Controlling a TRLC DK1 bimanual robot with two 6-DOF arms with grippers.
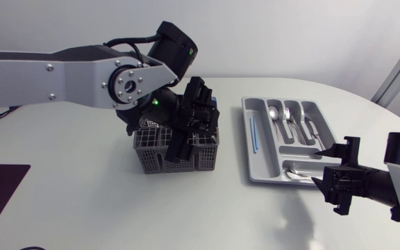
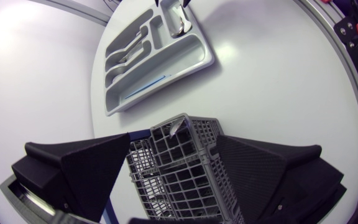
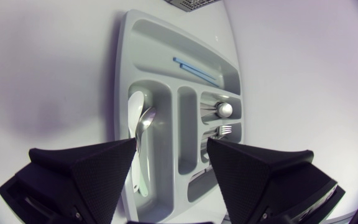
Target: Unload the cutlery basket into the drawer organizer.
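Currently, my left fingers [image 2: 86, 168] are released and spread, one on each side of the cutlery basket [image 2: 182, 165], which sits between and below them. The basket is a grey grid of square cells, upright on the white surface [image 1: 82, 208]. Well apart from the basket lies the drawer organizer [image 3: 122, 74]. My right fingers [image 3: 86, 171], also released, hang above its spoon [image 3: 143, 124].

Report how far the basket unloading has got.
Done: spoons, forks and two blue sticks lie in the organizer. In hand: nothing; the right tool is open over the spoons, the left tool open over the basket. Left: at least one silvery piece shows in the basket.
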